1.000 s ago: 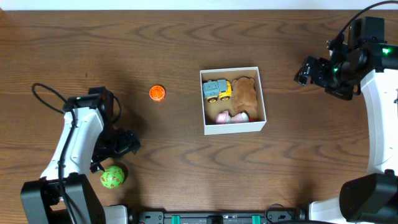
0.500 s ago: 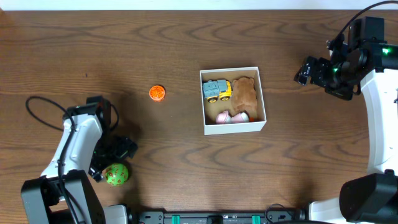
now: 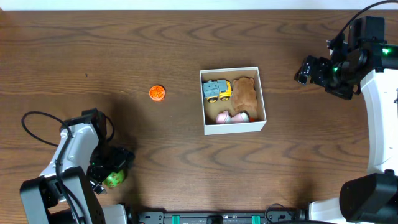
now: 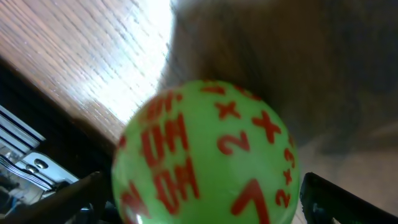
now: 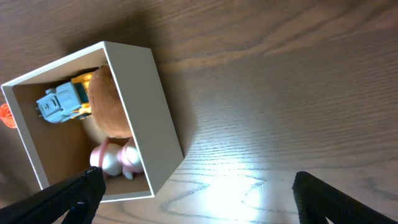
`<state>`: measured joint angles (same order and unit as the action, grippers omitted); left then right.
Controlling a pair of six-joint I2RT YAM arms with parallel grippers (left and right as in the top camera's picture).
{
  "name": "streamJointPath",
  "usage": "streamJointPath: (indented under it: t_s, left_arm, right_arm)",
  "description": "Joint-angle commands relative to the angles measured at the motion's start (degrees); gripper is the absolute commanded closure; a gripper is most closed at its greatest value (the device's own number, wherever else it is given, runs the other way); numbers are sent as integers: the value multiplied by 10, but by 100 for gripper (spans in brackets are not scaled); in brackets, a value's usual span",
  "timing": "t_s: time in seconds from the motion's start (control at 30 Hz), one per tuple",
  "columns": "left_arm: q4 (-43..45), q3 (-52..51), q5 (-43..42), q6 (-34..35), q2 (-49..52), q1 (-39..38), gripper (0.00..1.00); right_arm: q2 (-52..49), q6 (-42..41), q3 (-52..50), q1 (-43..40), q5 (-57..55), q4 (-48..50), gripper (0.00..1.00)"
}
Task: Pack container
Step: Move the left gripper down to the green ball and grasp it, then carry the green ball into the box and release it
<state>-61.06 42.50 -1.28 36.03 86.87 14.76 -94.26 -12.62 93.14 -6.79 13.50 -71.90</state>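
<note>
The container is a square white-walled box with a brown inside at table centre. It holds a blue and yellow toy truck, a brown plush and a pink and white toy. It also shows in the right wrist view. A green ball with red marks lies near the front left edge. My left gripper is open and straddles the ball, a finger on each side. My right gripper is open and empty, right of the container.
A small orange round thing lies on the table left of the container. The table's front edge and a black rail are just beside the ball. A black cable loops by the left arm.
My left arm has moved toward the front edge and come down over the green ball, which now sits between its fingers. The right arm has not moved.
</note>
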Motion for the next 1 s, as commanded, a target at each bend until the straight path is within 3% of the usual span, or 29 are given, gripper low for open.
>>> streamJointPath:
  t_s: [0.0,0.17,0.4,0.67,0.77,0.87,0.97]
  left_arm:
    - [0,-4,3,-8,1,2,12]
    - [1,-1,2,-31,0,2,54]
    - [2,38,-34,-86,0,2,55]
    - [10,219,-141,-208,0,-8,56]
    - [30,283,-186,-290,0,-36,55]
    - [49,335,-206,-331,0,-86,56]
    - [83,360,-206,-340,0,-152,67]
  right_arm:
    - [-4,-6,-2,5,0,2,1]
    - [-4,-6,-2,5,0,1,1]
    - [-4,-6,-2,5,1,1,1]
    - [-4,-6,-2,5,0,2,1]
    - [-4,-6,-2,5,0,3,1]
    - [-4,-6,-2,5,0,3,1]
    - [-4,-6,-2,5,0,3,1]
